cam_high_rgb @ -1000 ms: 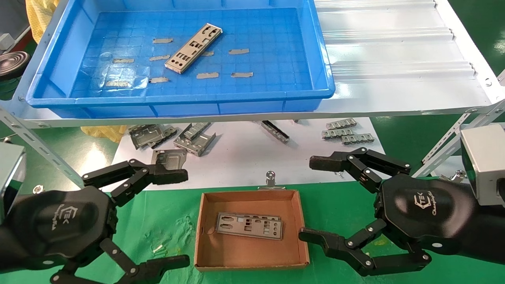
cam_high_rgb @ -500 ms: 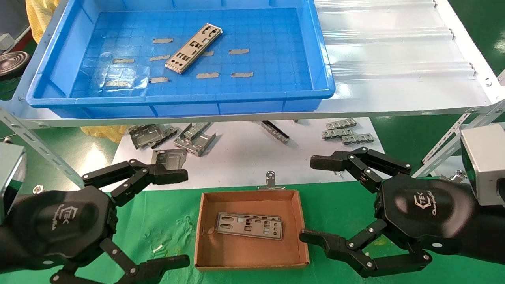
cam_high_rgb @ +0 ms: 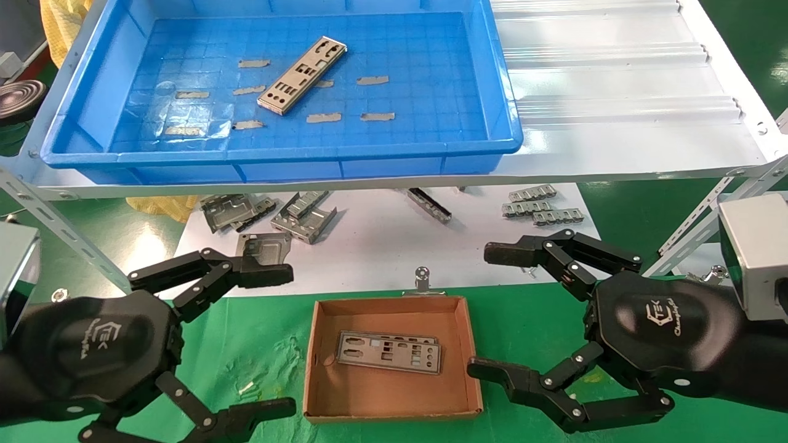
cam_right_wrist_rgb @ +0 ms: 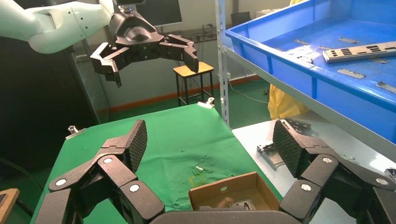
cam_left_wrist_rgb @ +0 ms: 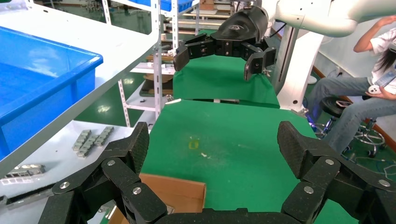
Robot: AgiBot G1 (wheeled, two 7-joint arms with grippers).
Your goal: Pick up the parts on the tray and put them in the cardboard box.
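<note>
One silver-grey part (cam_high_rgb: 301,75) lies slantwise on the grid floor of the blue tray (cam_high_rgb: 277,154) on the upper shelf; the right wrist view also shows the part (cam_right_wrist_rgb: 359,50) in the tray (cam_right_wrist_rgb: 280,53). Below, the cardboard box (cam_high_rgb: 315,357) sits on green cloth with two stacked plates (cam_high_rgb: 389,352) inside. My left gripper (cam_high_rgb: 280,341) hangs open and empty to the left of the box. My right gripper (cam_high_rgb: 486,311) hangs open and empty to its right. Each wrist view looks between its own open fingers at a corner of the box (cam_left_wrist_rgb: 177,193) (cam_right_wrist_rgb: 224,189).
Small grey tape strips (cam_high_rgb: 323,117) dot the tray floor. Bent grey brackets (cam_high_rgb: 271,215) and smaller metal pieces (cam_high_rgb: 535,206) lie on the white lower shelf under the tray. A metal clip (cam_high_rgb: 422,280) stands just behind the box. Slanted shelf struts (cam_high_rgb: 55,227) flank both arms.
</note>
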